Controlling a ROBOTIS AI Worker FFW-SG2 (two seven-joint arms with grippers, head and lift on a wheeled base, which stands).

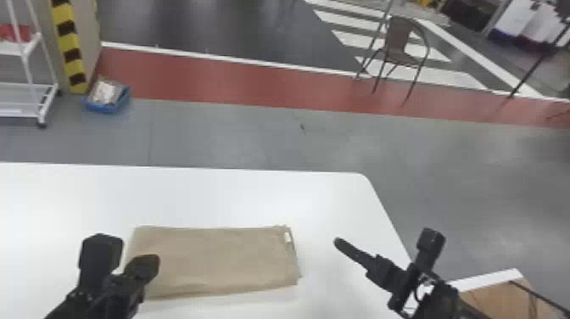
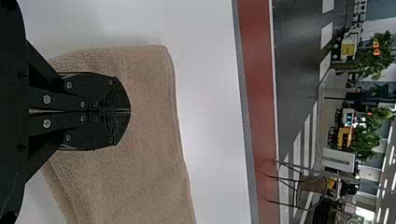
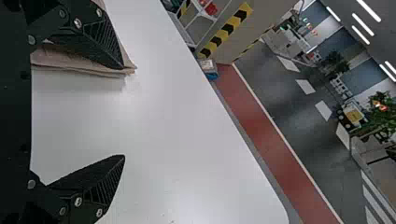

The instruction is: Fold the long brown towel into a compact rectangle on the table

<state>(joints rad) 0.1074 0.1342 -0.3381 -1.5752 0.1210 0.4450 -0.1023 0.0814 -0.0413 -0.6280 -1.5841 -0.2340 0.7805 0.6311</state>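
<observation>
Both arms slant inward: left end effector [image 1: 145, 265] pinched together, right end effector [image 1: 356, 253] spread wide.

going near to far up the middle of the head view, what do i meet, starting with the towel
Brown towel, table's far edge, grey floor, red strip, white line, dark floor

Head view: I look forward and down over the table [image 1: 237, 195], out to the red strip [image 1: 233, 80] and chair [image 1: 398, 46] beyond. Left wrist view: turned on its side, close above the towel [image 1: 212, 258], facing across the table into the room; towel, strip and chair recur. Right wrist view: also sideways, near the table, angled toward the robot's left; shares striped post [image 1: 68, 46] and blue bin [image 1: 106, 104] with my head view.
</observation>
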